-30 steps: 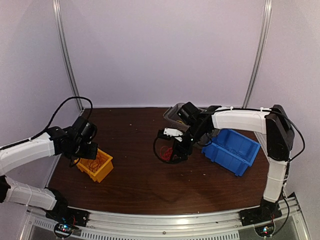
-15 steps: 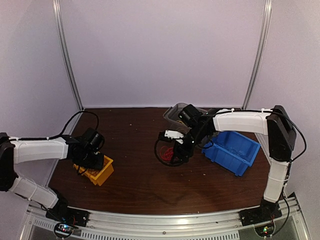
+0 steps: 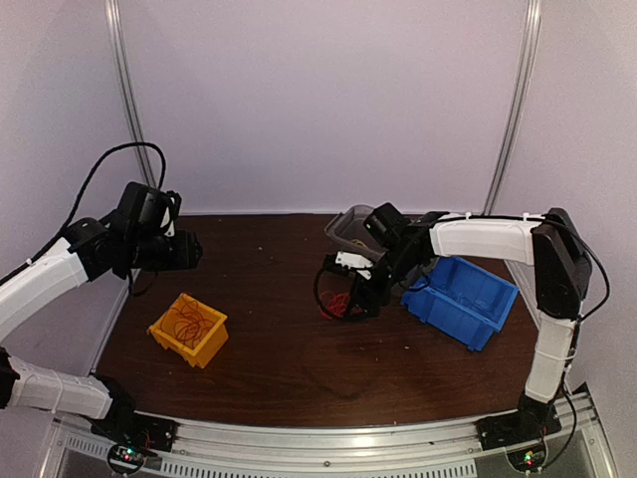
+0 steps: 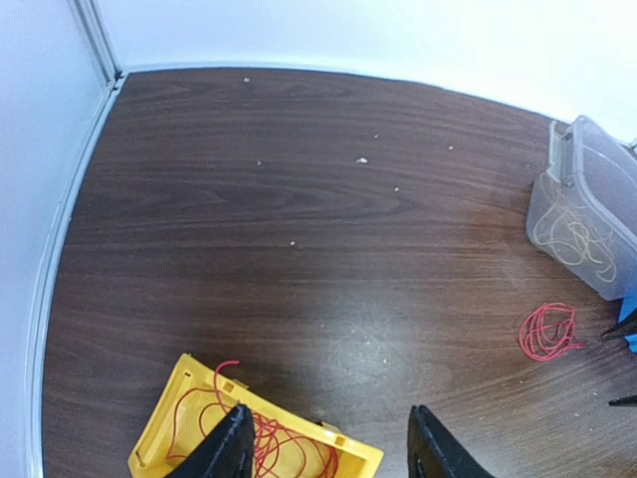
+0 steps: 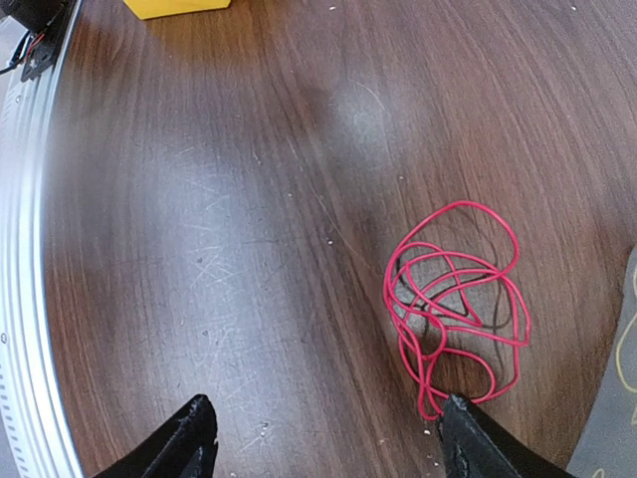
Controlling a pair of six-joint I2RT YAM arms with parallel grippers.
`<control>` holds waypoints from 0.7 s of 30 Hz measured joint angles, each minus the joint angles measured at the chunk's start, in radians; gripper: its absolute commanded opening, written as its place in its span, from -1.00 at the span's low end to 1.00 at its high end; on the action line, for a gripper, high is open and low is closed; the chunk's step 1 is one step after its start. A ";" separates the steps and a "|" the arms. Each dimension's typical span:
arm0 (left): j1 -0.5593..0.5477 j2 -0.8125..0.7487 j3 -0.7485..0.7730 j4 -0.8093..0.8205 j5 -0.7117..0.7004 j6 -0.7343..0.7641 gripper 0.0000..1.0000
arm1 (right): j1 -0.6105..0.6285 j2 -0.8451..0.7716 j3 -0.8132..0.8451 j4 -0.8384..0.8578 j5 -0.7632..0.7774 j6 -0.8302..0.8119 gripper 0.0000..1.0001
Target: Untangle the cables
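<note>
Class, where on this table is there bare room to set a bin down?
Bare table between the yellow bin and the loose red cable, and behind the yellow bin. Crowded around the right gripper, clear bin and blue bin.

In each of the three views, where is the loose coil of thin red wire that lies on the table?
Top external: the loose coil of thin red wire is at the table centre, partly hidden by the right gripper.
Left wrist: the coil is near the right edge, on bare wood.
Right wrist: the coil is at lower right.
Shared landmark: the yellow plastic bin, seen in all three views.
</note>
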 measured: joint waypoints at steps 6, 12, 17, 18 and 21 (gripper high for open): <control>-0.009 0.022 -0.032 0.165 0.188 0.063 -0.22 | -0.066 -0.006 -0.002 0.013 -0.013 0.018 0.25; -0.089 0.261 0.002 0.364 0.349 0.104 -0.08 | -0.148 -0.055 -0.028 0.033 -0.018 0.035 0.08; -0.124 0.527 0.064 0.492 0.441 0.106 -0.10 | -0.154 -0.103 -0.084 0.052 -0.019 0.043 0.07; -0.124 0.575 0.075 0.511 0.455 0.106 -0.11 | -0.154 -0.106 -0.091 0.056 -0.019 0.047 0.08; -0.125 0.705 0.108 0.555 0.500 0.105 -0.11 | -0.151 -0.118 -0.117 0.072 -0.018 0.056 0.12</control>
